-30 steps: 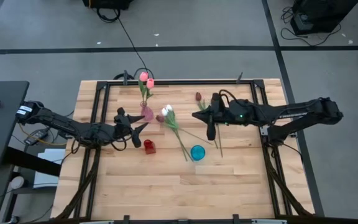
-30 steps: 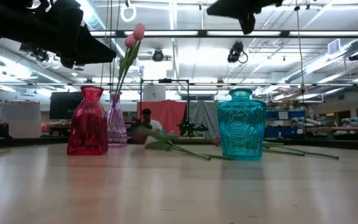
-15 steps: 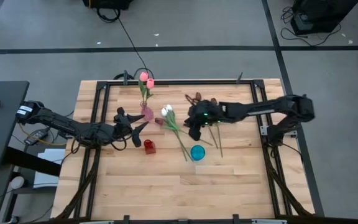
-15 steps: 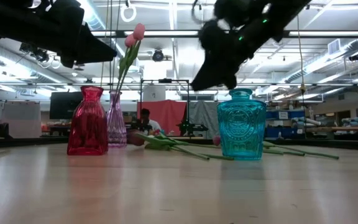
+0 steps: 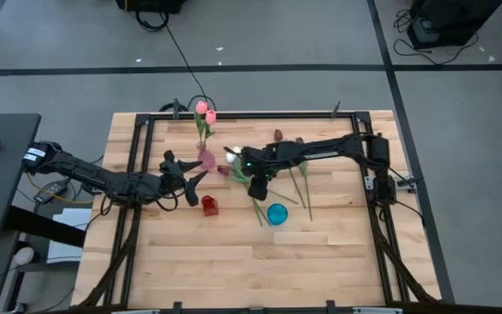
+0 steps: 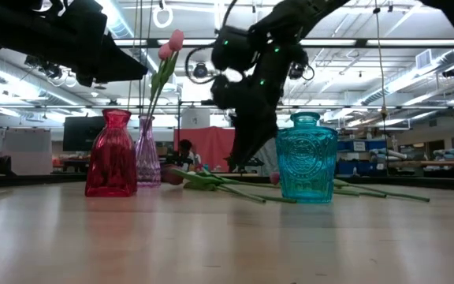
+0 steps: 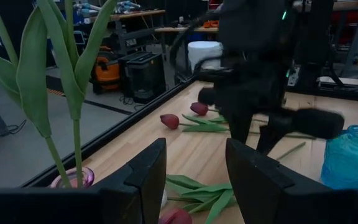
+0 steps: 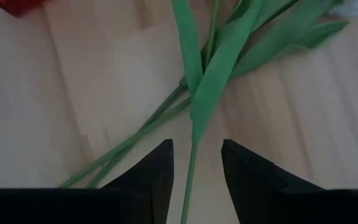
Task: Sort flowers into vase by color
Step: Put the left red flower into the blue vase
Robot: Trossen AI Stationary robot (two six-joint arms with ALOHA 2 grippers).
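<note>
Wooden table (image 5: 190, 262) under me: my right gripper (image 8: 194, 163) hangs with fingers apart straddling a dark red tulip's stem (image 8: 188, 168), which runs lengthwise straight between them. My left gripper (image 7: 194, 171), also parted, waits beside the pink vase (image 5: 205, 159).

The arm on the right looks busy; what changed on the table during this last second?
The right arm swung across the table toward the left and dropped low. Its tool now hangs open over the green stem of a loose dark red flower, nothing gripped yet. The left tool stayed beside the pink vase, and the red vase, blue vase and flowers did not move.
</note>
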